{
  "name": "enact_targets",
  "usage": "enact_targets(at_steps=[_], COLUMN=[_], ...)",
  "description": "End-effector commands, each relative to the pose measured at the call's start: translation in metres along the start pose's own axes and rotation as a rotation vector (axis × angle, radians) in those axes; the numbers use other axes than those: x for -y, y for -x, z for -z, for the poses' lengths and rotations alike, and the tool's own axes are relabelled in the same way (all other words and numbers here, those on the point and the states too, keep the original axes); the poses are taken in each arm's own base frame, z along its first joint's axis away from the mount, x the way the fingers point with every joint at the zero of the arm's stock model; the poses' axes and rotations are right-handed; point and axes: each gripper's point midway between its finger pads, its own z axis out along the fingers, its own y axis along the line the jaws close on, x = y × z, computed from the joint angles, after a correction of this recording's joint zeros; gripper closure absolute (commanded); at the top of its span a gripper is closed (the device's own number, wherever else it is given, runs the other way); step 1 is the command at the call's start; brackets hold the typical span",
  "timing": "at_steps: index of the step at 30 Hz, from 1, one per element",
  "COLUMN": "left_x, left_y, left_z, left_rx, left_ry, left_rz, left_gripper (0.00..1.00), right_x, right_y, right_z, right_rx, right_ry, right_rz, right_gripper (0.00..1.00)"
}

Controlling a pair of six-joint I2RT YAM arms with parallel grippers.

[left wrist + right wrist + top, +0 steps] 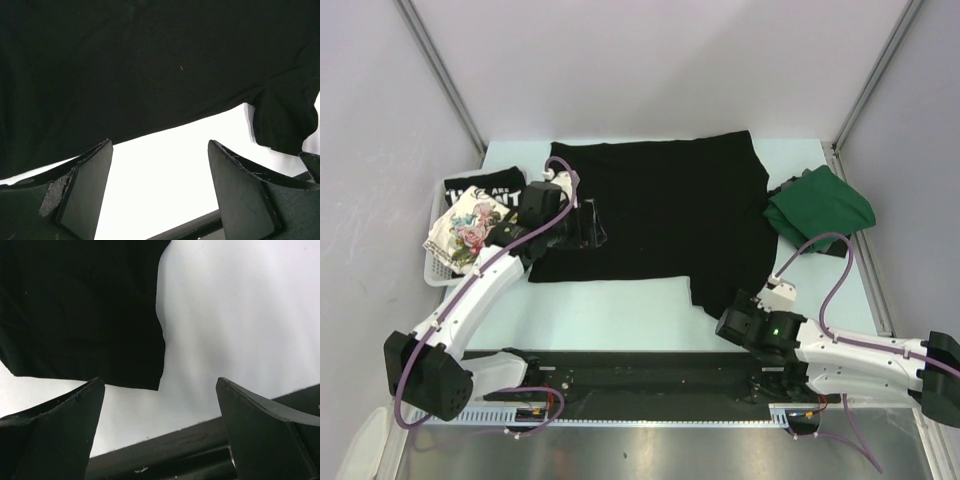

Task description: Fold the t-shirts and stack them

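The large plain black t-shirt [660, 210] is lying spread flat across the middle of the desk [610, 310], with one corner reaching toward the near right. The dark green t-shirt [820, 205] is sitting folded just beside its right edge. At far left, the white floral-print t-shirt [468, 230] is resting bunched, partly overlapping the black t-shirt with white lettering [485, 187].

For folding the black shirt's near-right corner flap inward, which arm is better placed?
Right. The right end effector is open right beside that flap of the black shirt, whose corner lies just ahead in its wrist view. The left end effector is open over the shirt's left side.
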Motion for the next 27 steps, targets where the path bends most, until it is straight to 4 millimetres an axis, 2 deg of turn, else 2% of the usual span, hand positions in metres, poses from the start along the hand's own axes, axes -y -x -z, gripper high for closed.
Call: enact_targets(at_steps=[1,10,12,18,23,27], left_x=[0.011,0.013,0.014,0.015,0.016,0.019], left_y=[0.020,0.023,0.025,0.028,0.031,0.033], left_z=[0.005,0.005,0.005,0.005,0.004,0.003], left_rx=[0.047,0.045,0.046,0.049,0.044,0.045], left_ry=[-0.017,-0.013,-0.014,-0.011,-0.011,-0.018], left_rz=[-0.045,-0.062,-0.061,-0.063,-0.065,-0.068], left_gripper=[0.18,0.19,0.19,0.19,0.19,0.19], right_x=[-0.006,-0.014,-0.021,-0.030,-0.036,-0.037], right_y=[0.007,0.008,0.007,-0.003,-0.011,-0.009], right_z=[-0.010,-0.012,-0.013,-0.021,-0.025,-0.023], right_rx=[0.085,0.095,0.095,0.075,0.055,0.055], right_ry=[0.041,0.067,0.089,0.095,0.110,0.123], right_rz=[-0.089,-0.099,-0.094,-0.081,-0.087,-0.089], right_gripper=[0.03,0.05,0.05,0.06,0.10,0.18])
